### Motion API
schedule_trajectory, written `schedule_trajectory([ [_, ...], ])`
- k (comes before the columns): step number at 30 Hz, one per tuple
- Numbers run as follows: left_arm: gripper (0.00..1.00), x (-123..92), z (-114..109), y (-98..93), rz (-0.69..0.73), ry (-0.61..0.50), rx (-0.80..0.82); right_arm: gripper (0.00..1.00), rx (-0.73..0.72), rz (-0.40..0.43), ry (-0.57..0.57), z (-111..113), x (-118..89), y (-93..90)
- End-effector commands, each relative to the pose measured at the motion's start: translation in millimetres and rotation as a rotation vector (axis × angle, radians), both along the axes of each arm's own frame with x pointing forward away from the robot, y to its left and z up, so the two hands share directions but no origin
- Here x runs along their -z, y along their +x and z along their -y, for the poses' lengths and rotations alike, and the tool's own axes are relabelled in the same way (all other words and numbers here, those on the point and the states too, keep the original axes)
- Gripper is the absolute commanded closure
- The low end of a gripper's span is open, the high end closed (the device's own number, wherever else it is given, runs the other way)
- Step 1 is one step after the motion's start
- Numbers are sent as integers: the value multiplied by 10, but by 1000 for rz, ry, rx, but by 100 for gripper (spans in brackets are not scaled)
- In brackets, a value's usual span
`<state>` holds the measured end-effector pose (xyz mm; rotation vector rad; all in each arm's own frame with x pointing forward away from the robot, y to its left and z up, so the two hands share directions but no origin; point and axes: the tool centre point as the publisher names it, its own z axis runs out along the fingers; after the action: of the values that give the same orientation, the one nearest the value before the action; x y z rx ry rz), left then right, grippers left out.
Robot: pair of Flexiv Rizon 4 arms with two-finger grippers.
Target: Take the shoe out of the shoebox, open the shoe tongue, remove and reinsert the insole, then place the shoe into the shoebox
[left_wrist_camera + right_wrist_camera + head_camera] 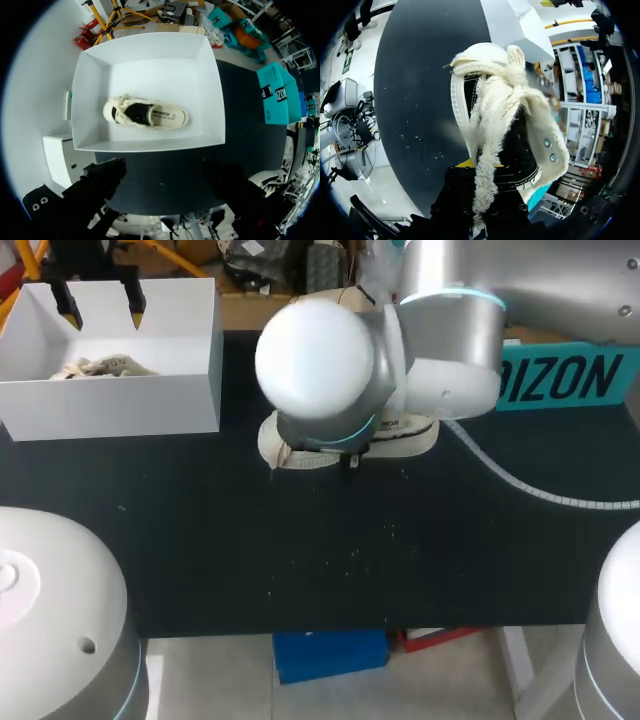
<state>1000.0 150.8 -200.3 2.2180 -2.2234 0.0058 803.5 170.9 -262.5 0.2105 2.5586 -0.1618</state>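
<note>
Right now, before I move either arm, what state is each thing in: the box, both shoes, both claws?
shoebox: open, no lid on it, one shoe inside.
shoe in box: sole down, laced, nothing touching it.
shoe held above table: out of the box, sole down, laced, under the right arm.
left claw: open, empty, above the box.
right claw: at the held shoe's opening; shut.
</note>
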Motion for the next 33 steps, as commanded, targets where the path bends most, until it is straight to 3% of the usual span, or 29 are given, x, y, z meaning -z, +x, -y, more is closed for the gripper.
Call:
schedule_trajectory([
  [1,0,-3,3,-1,-2,1,-1,100,4,-26,-16,-262,231,86],
  [11,0,-3,3,-1,-2,1,-1,100,11,-104,-8,-348,558,166],
  [33,0,-3,3,-1,-2,1,-1,100,-30,-95,97,-493,1227,328],
])
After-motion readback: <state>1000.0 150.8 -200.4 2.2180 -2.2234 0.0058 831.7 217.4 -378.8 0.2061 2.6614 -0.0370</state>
